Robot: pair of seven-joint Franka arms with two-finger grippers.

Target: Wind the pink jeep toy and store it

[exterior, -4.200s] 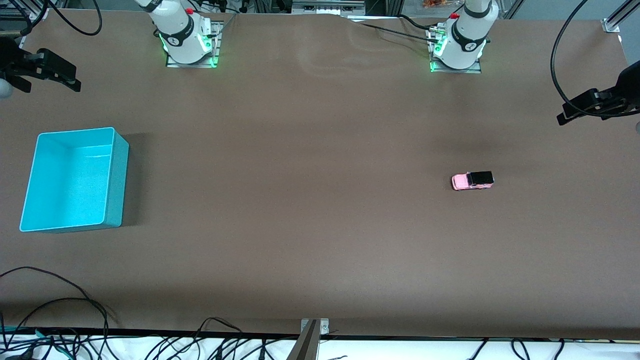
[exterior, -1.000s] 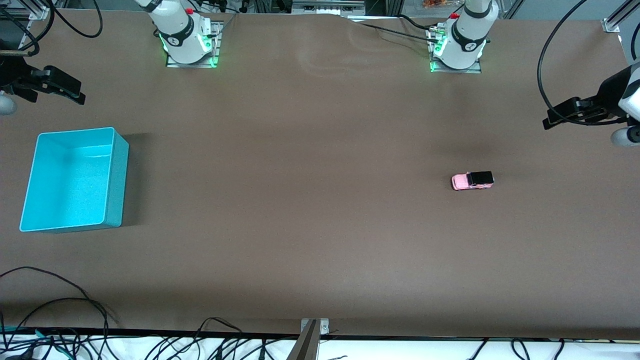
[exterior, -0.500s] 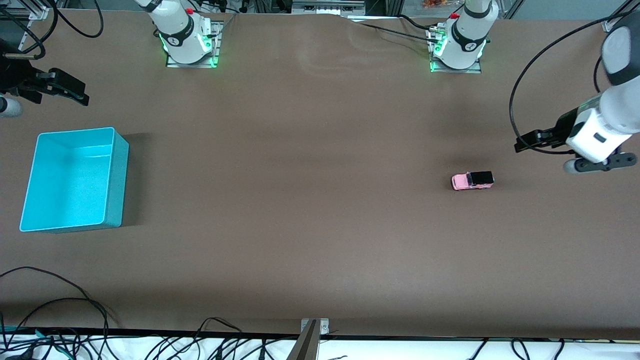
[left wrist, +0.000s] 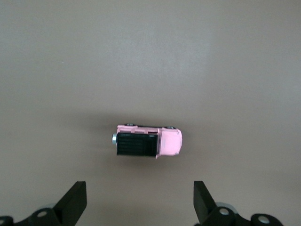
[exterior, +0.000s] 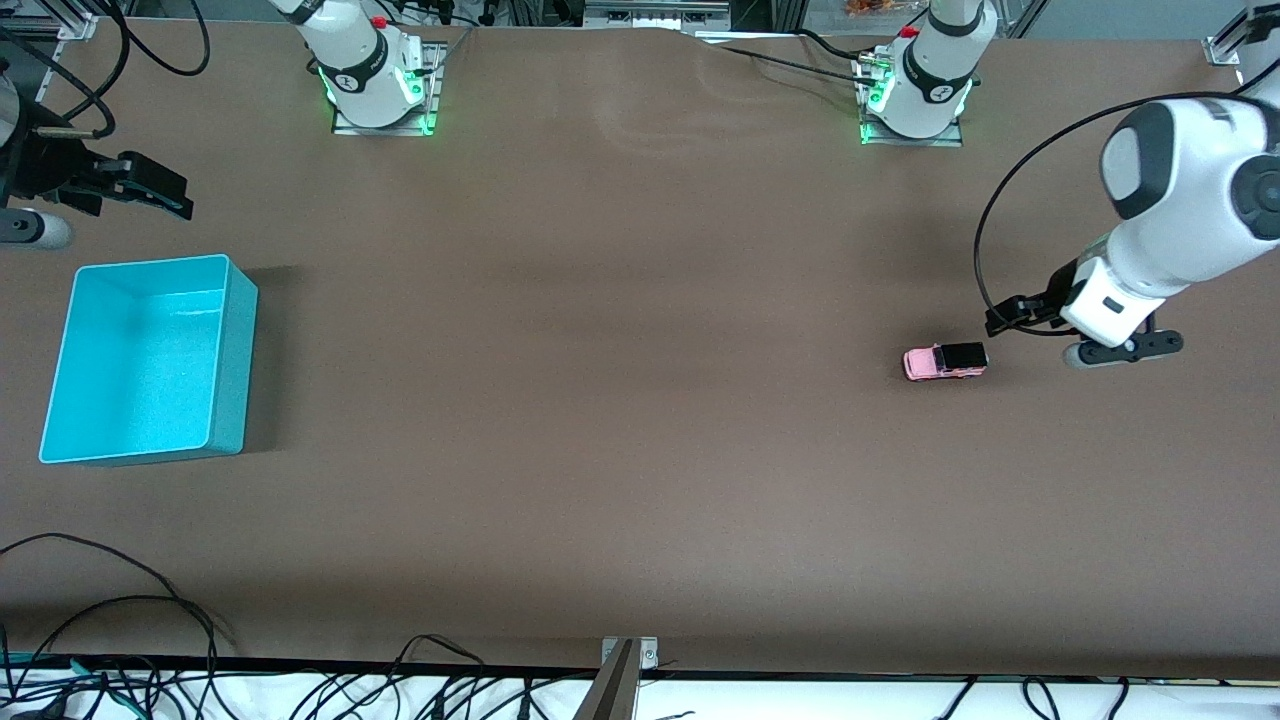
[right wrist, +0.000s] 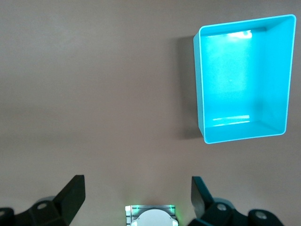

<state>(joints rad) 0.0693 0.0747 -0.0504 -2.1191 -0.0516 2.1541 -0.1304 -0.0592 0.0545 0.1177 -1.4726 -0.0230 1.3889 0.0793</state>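
Note:
The pink jeep toy [exterior: 945, 361] stands on its wheels on the brown table toward the left arm's end, pink body with a black roof. My left gripper [exterior: 1003, 320] hangs open over the table just beside the jeep, on the side of the left arm's end. In the left wrist view the jeep [left wrist: 148, 141] lies a short way ahead of the gripper [left wrist: 139, 197], with nothing between the fingers. My right gripper [exterior: 160, 195] is open and empty over the table at the right arm's end, beside the turquoise bin [exterior: 236, 360]. Its wrist view shows the gripper [right wrist: 136, 188] and the empty bin [right wrist: 200, 94].
The two arm bases [exterior: 375, 85] [exterior: 915, 95] stand along the table edge farthest from the front camera. Loose black cables [exterior: 150, 640] and a metal bracket [exterior: 625, 665] lie along the nearest edge. Bare brown table spans between the bin and the jeep.
The left arm has swung in from the table's end and brought its open gripper close beside the jeep. The right gripper has drifted slightly toward the bin. The jeep has not moved.

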